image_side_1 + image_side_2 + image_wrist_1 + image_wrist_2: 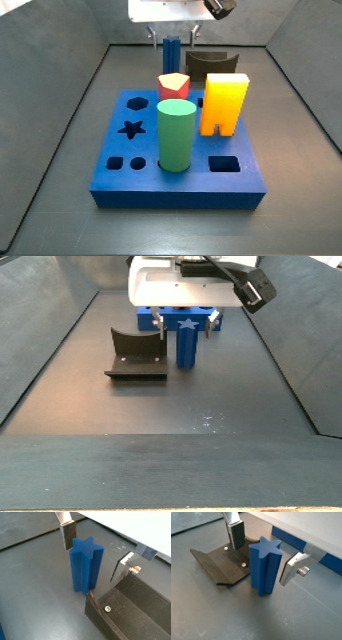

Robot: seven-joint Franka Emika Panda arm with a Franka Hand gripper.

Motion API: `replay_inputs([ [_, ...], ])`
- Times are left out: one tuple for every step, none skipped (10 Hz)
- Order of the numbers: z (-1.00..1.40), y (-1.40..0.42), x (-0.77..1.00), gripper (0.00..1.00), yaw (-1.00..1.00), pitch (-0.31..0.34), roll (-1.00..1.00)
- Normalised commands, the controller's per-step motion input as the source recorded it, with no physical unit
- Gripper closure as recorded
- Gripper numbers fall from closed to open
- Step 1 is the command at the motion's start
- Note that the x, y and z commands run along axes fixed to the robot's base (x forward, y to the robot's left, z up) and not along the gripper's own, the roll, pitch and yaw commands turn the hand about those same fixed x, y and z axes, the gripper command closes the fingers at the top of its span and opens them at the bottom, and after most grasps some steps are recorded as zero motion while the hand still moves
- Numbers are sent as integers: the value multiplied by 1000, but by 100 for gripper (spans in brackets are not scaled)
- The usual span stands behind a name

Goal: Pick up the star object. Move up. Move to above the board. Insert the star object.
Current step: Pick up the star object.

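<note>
Star object (264, 567) stands upright on the dark floor, behind the board (181, 175) in a side view, not in any hole. Gripper (97, 554) is down around its top: both wrist views show one silver finger (67, 534) on one side and the other finger (294, 568) on the opposite side, spread, small gaps to the blue faces. Not pinching it.

Fixture (221, 567) sits just beside the star object; its base plate edge is close to the prism's foot, contact unclear.

On the board: green cylinder (175, 135) upright in a front hole, red pentagon-topped block (174, 87) behind it, tall yellow-orange block (223, 103) to the side. These three stand between the side camera and the star object and hide at most its foot. Star hole (131, 128) is open, as are the hexagon hole (138, 101) and square hole (225, 162).
</note>
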Motion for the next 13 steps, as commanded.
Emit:
replay_inputs([
  [-114,-9,0,0,411,-6,0],
  [-126,0,0,0,229,-4,0],
  [-146,-29,0,0,151,0,0],
  [-103,-46,0,0,0,0,0],
  [-37,-23,-11,0,-160,0,0],
  [0,-3,-77,0,-203,0,0],
  [0,0,0,0,-143,0,-7],
  [0,0,0,0,0,0,0],
  [0,0,0,100,0,0,0],
  [0,0,0,100,0,0,0],
  [0,0,0,100,0,0,0],
  [0,0,0,100,0,0,0],
  [0,0,0,100,0,0,0],
])
